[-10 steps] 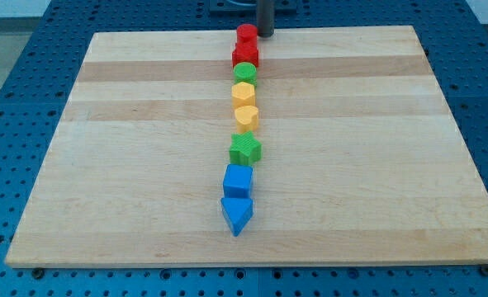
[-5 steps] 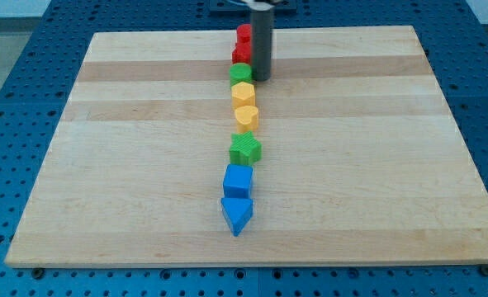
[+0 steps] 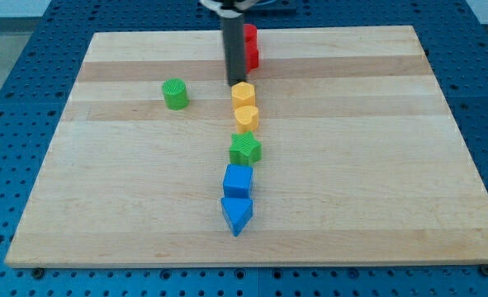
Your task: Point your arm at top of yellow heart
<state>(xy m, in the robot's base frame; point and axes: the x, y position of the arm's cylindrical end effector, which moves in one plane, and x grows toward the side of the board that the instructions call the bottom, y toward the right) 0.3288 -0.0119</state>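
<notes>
Swept aside, the green cylinder [image 3: 175, 94] now sits well to the view's left; my bare tip [image 3: 234, 83], holding nothing, touches the yellow hexagon [image 3: 243, 93], with the yellow heart [image 3: 245, 116] just beyond, toward the view's bottom.

You see a pale wooden board [image 3: 376, 165] lying on a blue perforated table [image 3: 12, 66] under even light.

A lab bench: wooden board [image 3: 351, 165] on a blue perforated table [image 3: 12, 49].
</notes>
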